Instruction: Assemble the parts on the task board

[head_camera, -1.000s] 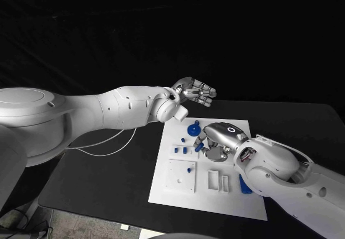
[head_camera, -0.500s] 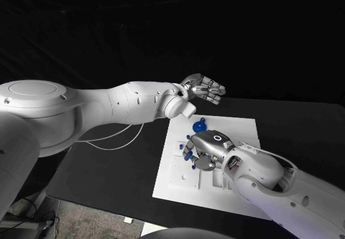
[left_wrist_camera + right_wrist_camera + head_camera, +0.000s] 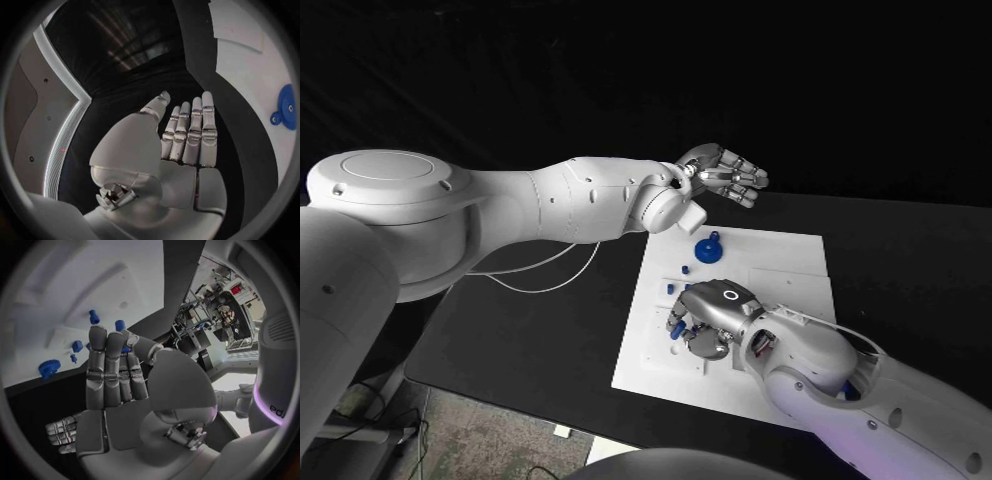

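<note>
Board [image 3: 790, 250] lies flat in the middle of the black table [image 3: 531, 330], a white plate with small blue parts on it. A blue gear-like disc [image 3: 708, 246] sits near the board's far edge, and a small blue peg [image 3: 688, 267] lies just beside it toward the robot.

Left arm reaches in from the left side and is raised above the table beyond the board's far edge. Left hand [image 3: 724, 176] hangs in the air, touching nothing. In the left wrist view the left hand [image 3: 181, 140] holds its fingers [image 3: 196, 130] straight and side by side, thumb apart from them, with nothing in the palm: it is open and empty. The same view shows the blue disc [image 3: 286, 107] on the white board beyond the fingers.

Right arm comes in from the right side and bends low over the board's near half. Right hand [image 3: 708, 317] is turned down onto the board, covering the middle of its left portion. In the right wrist view the right hand [image 3: 119, 370] has its fingers [image 3: 103, 365] curled in toward the thumb, with blue pegs [image 3: 94, 316] standing just past the fingertips. One blue piece [image 3: 126, 348] shows between the thumb tip and the fingers; whether it is pinched or merely behind them cannot be told.
</note>
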Robot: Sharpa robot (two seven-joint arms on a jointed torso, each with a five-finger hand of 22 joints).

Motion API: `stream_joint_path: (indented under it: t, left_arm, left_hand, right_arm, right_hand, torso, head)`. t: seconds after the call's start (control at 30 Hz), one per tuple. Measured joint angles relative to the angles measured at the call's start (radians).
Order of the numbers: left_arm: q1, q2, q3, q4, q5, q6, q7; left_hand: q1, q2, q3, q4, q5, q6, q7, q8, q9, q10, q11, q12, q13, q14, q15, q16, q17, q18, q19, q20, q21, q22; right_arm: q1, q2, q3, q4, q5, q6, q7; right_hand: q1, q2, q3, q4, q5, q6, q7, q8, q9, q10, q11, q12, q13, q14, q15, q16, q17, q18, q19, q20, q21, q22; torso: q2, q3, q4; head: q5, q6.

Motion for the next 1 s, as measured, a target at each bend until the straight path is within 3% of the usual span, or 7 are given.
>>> stream_joint_path:
  t: [0.47, 1.0]
  left_arm:
    - [-0.001, 0.0, 0.0, -0.002, 0.0, 0.003, 0.001]
    - [-0.003, 0.001, 0.0, -0.006, 0.0, 0.007, 0.001]
  left_hand:
    - [0.0, 0.0, 0.0, 0.0, 0.0, 0.0, 0.0, 0.0, 0.0, 0.0, 0.0, 0.0, 0.0, 0.0, 0.0, 0.0, 0.0, 0.0, 0.0, 0.0, 0.0, -0.001]
    - [0.0, 0.0, 0.003, -0.003, 0.0, 0.0, 0.0, 0.0, 0.0, 0.0, 0.0, 0.0, 0.0, 0.0, 0.0, 0.0, 0.0, 0.0, 0.0, 0.0, 0.0, -0.004]
  right_arm:
    - [-0.02, 0.001, -0.005, -0.01, -0.007, 0.003, 0.009]
    - [-0.03, 0.001, -0.009, -0.012, -0.013, 0.017, 0.015]
  right_hand:
    - [-0.011, -0.002, 0.006, 0.0, 0.005, 0.0, 0.0, 0.0, 0.0, 0.003, -0.003, 0.0, 0.0, 0.0, 0.0, -0.001, 0.003, 0.0, 0.0, 0.0, -0.008, 0.001]
    - [-0.016, -0.008, 0.006, 0.0, 0.005, 0.0, 0.0, 0.0, 0.0, 0.003, -0.003, 0.0, 0.0, 0.0, 0.0, -0.008, 0.003, 0.0, 0.002, 0.002, -0.014, 0.001]
  torso:
    - [0.0, 0.0, -0.0009]
    - [0.0, 0.0006, -0.0016]
  head:
    - [0.013, -0.009]
    - [0.01, -0.012]
